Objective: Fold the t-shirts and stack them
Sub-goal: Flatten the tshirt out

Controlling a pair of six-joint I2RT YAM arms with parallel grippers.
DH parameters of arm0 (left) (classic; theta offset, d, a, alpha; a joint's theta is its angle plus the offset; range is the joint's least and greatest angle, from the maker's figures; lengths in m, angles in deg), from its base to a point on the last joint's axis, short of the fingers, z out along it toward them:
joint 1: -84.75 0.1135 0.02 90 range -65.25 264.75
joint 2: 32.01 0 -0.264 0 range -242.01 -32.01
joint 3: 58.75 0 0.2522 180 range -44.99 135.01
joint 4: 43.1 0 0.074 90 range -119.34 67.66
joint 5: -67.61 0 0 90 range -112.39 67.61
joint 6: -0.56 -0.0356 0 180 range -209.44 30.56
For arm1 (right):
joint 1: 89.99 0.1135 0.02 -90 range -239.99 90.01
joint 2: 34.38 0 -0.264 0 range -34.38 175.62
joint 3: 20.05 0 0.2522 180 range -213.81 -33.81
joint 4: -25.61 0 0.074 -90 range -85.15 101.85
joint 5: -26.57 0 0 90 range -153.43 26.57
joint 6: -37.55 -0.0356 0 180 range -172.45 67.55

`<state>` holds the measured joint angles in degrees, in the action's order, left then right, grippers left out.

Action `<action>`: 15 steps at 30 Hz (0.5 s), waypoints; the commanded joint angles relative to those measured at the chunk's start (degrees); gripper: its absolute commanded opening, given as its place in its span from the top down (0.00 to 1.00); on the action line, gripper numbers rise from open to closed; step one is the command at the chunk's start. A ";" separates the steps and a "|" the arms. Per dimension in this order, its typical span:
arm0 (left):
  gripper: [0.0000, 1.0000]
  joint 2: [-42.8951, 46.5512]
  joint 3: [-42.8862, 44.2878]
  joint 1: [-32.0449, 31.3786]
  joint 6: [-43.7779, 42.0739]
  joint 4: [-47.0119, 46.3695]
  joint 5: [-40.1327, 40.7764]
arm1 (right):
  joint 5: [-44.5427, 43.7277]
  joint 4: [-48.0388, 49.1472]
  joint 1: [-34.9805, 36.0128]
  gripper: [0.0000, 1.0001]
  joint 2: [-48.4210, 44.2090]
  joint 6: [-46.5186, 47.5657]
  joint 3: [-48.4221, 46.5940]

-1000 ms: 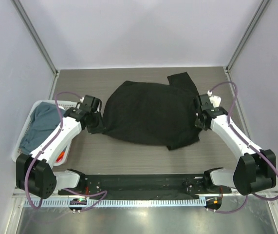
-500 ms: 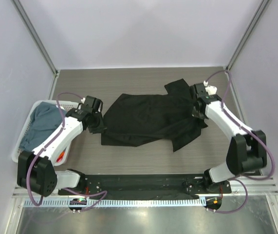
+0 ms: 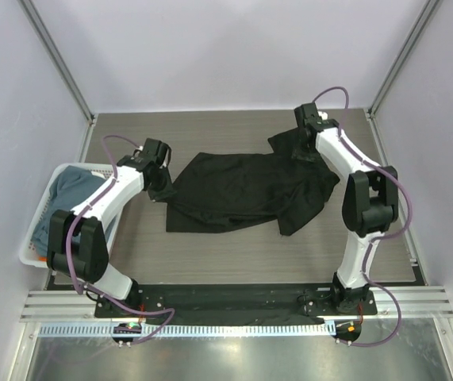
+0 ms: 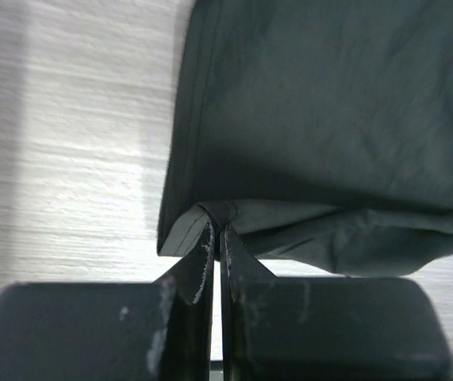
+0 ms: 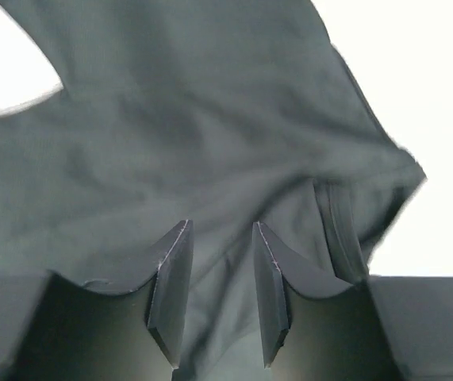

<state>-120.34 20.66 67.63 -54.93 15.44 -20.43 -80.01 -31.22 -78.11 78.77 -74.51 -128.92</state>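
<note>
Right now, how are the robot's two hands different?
The left gripper is shut, pinching an edge of the black t-shirt; the right gripper has its jaws apart over the cloth. The left is at the shirt's left end, the right at its far right corner. Both are at one shirt.

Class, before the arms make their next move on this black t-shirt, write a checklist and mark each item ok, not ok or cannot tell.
1. Left gripper pinching the black t-shirt edge: ok.
2. Right gripper closed on cloth: not ok, jaws stand apart.
3. Shirt lying flat: not ok, bunched and creased.
4. Shirt wholly on the table: ok.
5. Blue-grey shirt out of the way in the basket: ok.
</note>
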 commanded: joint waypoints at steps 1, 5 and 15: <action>1.00 1.41 2.21 1.74 -1.36 -0.47 -1.51 | -0.38 -5.18 -0.19 0.58 -11.23 -3.15 7.02; 1.00 1.85 1.59 2.45 -1.63 -1.35 -4.77 | 0.66 -2.99 -0.19 0.57 -20.05 -5.97 19.68; 1.00 2.82 -0.08 2.54 -2.16 -2.59 -7.93 | 2.08 7.81 -0.36 0.56 -29.56 -11.25 41.39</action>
<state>-120.10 20.97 69.94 -55.72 14.69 -26.64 -78.26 -29.40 -78.24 52.56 -83.06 -90.69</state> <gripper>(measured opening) 0.008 0.439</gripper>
